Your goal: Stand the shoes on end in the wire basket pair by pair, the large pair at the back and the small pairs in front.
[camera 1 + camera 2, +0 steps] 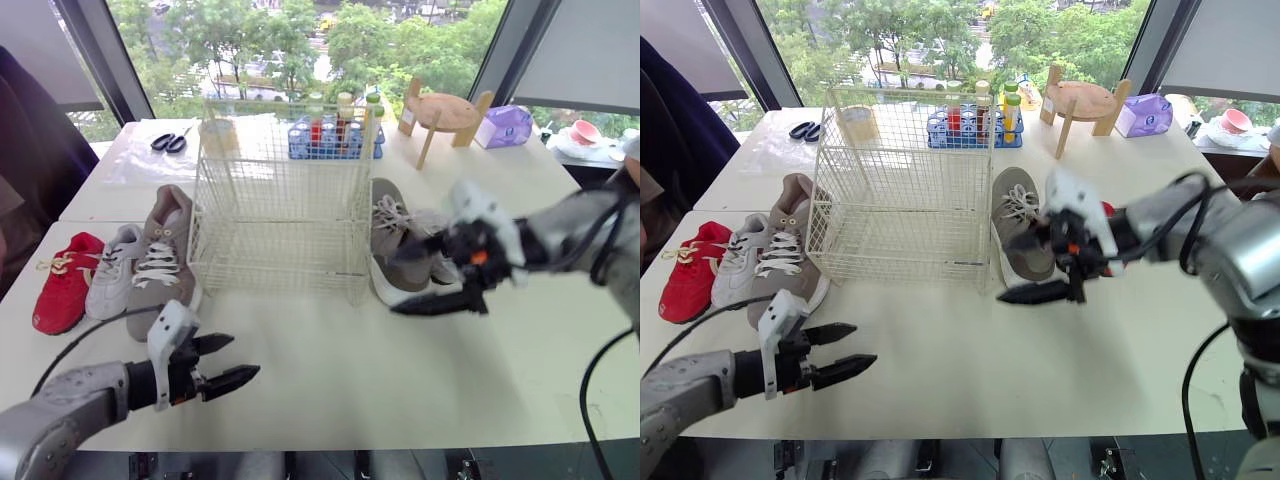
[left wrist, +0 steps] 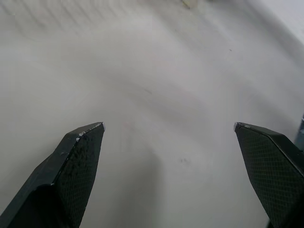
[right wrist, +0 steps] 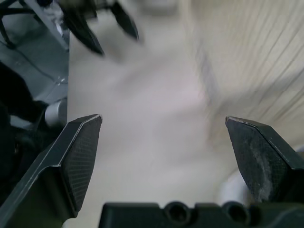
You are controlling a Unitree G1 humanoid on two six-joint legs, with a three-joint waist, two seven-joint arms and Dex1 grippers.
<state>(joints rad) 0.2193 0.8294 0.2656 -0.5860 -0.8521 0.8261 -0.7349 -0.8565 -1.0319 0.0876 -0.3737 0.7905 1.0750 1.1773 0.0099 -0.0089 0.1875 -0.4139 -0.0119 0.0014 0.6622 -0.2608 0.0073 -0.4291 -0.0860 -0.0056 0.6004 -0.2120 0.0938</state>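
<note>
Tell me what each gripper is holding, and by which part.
Nothing is held: the left gripper and the right gripper are both open and empty.

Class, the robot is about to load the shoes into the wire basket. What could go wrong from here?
1. The open right gripper hangs by the grey shoe lying close to the wire basket; closing there might snag the mesh or shove the basket.
2. The other grey shoe lies on the basket's left side, beside the white shoe and red shoe; the left gripper could take a small one first, blocking the back.
</note>
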